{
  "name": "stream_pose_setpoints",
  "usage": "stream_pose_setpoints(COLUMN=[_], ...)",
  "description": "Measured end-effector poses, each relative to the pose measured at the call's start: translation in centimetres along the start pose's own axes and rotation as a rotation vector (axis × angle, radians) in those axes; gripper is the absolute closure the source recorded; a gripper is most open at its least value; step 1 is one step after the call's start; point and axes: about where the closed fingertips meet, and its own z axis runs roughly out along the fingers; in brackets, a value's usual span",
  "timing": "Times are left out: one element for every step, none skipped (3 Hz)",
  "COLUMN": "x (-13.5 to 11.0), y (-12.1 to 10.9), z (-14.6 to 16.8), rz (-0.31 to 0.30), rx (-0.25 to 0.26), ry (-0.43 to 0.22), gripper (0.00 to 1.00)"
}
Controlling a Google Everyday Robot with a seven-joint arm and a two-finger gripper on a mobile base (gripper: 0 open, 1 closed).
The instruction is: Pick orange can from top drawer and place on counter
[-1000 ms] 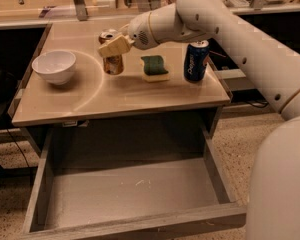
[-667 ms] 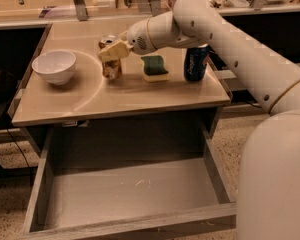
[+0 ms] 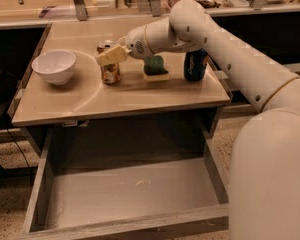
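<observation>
The orange can (image 3: 110, 74) stands upright on the beige counter (image 3: 140, 98), left of centre. My gripper (image 3: 110, 55) reaches in from the right and its tan fingers (image 3: 112, 56) are closed around the can's upper part. The can's silver top shows just behind the near finger. The top drawer (image 3: 38, 184) is pulled wide open below the counter, and its flat grey bottom is bare.
A white bowl (image 3: 54, 66) sits at the counter's left. A green and yellow sponge (image 3: 155, 68) and a blue Pepsi can (image 3: 195, 65) stand right of the orange can, under my arm. Dark shelves flank the cabinet and another cluttered counter runs behind.
The gripper and the orange can have moved slightly down and towards the front of the counter. The can now rests on the counter top.
</observation>
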Motion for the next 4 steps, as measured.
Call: stream_pose_setpoints(x=[-0.35,-0.36,-0.36,-0.36], y=[0.04,0.04,0.04,0.05], z=[-0.13,-0.13,-0.12,-0.12], rz=[0.001,0.001,0.001,0.001], rx=[-0.001,-0.001,-0.001,-0.001], ry=[0.001,0.001,0.001,0.001], gripper=[0.85,0.62,0.38,0.15])
